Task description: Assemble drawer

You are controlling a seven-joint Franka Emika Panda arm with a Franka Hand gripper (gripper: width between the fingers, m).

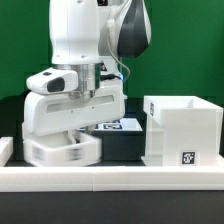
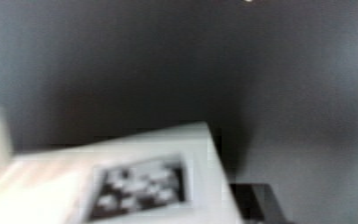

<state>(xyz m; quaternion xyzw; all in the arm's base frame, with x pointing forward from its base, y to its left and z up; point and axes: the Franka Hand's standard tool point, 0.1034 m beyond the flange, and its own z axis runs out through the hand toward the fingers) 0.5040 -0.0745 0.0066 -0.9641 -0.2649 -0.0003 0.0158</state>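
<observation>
Housing (image 1: 180,130) reads plain white for me, one small black-and-white square tag (image 1: 187,157) on its front. To the exterior view's left of the housing, the tray (image 1: 62,150) is white too, blurred. Same side of the housing, the arm (image 1: 75,40): white shells, dark grey joint. Behind the housing, green backdrop (image 1: 20,40); under it, black counter (image 1: 125,143). My wrist view: a white surface (image 2: 69,165) I can't identify, blurred black-and-white pattern (image 2: 144,190), dark grey beyond.

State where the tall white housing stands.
The housing stands at the exterior view's right, just behind the low white rail, with the marker board nearest toward the exterior view's left.
</observation>
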